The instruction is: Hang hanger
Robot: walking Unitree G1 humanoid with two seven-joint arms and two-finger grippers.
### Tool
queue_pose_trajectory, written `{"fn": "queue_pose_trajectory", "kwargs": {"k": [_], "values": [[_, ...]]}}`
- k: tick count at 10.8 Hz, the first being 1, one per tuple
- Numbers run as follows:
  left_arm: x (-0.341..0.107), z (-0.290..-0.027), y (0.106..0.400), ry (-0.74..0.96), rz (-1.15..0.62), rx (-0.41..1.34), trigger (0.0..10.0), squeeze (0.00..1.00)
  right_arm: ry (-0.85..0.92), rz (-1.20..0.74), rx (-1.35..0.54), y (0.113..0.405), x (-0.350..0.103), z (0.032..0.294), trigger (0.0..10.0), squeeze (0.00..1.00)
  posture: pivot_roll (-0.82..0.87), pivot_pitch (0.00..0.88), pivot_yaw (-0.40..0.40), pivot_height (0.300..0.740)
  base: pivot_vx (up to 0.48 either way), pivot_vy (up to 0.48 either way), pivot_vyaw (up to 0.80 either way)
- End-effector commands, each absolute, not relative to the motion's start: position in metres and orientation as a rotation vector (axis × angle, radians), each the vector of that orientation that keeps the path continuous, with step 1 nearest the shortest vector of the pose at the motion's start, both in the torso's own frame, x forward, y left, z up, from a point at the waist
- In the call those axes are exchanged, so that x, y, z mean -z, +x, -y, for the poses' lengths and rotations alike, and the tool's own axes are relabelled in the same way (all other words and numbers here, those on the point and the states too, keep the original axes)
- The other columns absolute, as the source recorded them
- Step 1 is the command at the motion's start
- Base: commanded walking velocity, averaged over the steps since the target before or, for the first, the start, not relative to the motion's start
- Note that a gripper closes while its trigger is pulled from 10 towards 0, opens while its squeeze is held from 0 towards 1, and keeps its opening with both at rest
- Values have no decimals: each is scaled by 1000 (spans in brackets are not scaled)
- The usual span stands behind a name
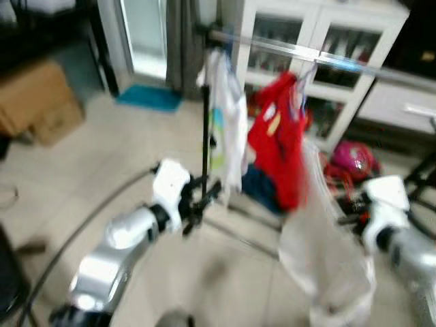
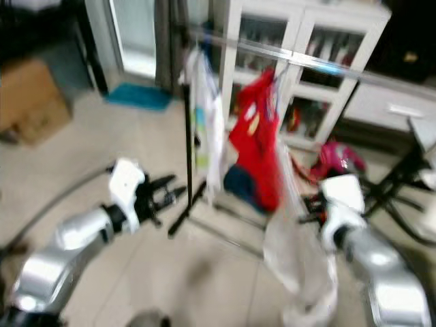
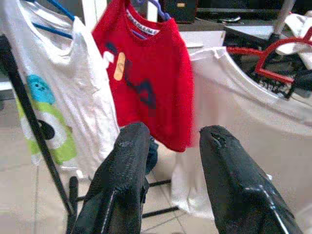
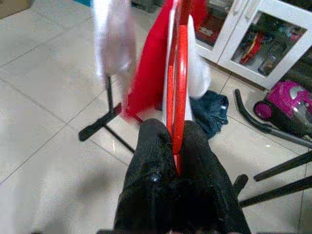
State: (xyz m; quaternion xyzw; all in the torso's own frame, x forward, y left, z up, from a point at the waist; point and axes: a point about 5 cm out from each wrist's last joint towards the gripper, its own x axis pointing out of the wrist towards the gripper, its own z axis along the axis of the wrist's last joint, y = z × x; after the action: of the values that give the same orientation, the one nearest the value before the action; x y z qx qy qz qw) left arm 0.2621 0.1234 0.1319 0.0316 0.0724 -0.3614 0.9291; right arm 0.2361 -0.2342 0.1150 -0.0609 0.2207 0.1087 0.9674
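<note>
A clothes rack's metal rail [image 1: 306, 54] carries a white shirt with a green monster print [image 1: 228, 129] and a red shirt [image 1: 279, 150], both on hangers. My right gripper [image 4: 173, 161] is shut on a red hanger [image 4: 176, 87], held below the rail and to the right of the red shirt. From that hanger droops a thin white garment [image 1: 327, 252]. My left gripper [image 1: 204, 201] is open and holds nothing. It sits low beside the rack's black upright pole [image 1: 205, 136], its fingers [image 3: 131, 156] pointing at the hung shirts.
A white cabinet with glass doors [image 1: 340, 41] stands behind the rack. A pink vacuum [image 1: 354, 160], jeans [image 4: 212, 109] and black stand legs [image 4: 278, 175] crowd the floor at right. At left are a cardboard box [image 1: 34, 102], a blue mat [image 1: 148, 97] and a cable [image 1: 75, 231].
</note>
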Motion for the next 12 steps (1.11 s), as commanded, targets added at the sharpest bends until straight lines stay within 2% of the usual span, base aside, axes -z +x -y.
{"fn": "queue_pose_trajectory", "kwargs": {"k": [1,3,4,5,7,8,10,11,12], "values": [[-136,-121,264,73,-133,742,10000,0,-158,-417,-220,239,-124,235,0,0,-22,0,-54,740,0,0,0],[-138,-119,266,74,-131,763,10000,0,-205,-464,-198,241,-119,237,0,0,-18,0,-51,740,0,0,0],[-137,-119,272,10,-174,749,10000,1000,-206,-477,-272,240,-116,225,0,0,-24,0,-42,740,0,0,0],[-136,-119,275,13,-187,743,10000,1000,-206,-471,-297,240,-116,220,0,0,-24,0,-41,740,0,0,0],[-145,-105,295,-97,-179,701,10000,1000,-198,-339,-364,252,-130,186,0,0,-22,0,-36,740,0,0,0],[-150,-93,303,-222,-167,709,10000,1000,-305,-233,-394,259,-142,169,0,0,-23,0,-32,740,0,0,0],[-146,-85,308,-258,-206,734,10000,1000,-464,-112,-422,266,-156,150,0,0,-25,0,-26,740,0,0,0],[-139,-82,313,-249,-242,726,10000,765,-566,-34,-432,269,-165,138,0,0,-26,0,-23,740,0,0,0],[-138,-83,319,-265,-235,683,10000,0,-610,19,-448,269,-171,129,0,0,-28,0,-21,740,0,0,0]]}}
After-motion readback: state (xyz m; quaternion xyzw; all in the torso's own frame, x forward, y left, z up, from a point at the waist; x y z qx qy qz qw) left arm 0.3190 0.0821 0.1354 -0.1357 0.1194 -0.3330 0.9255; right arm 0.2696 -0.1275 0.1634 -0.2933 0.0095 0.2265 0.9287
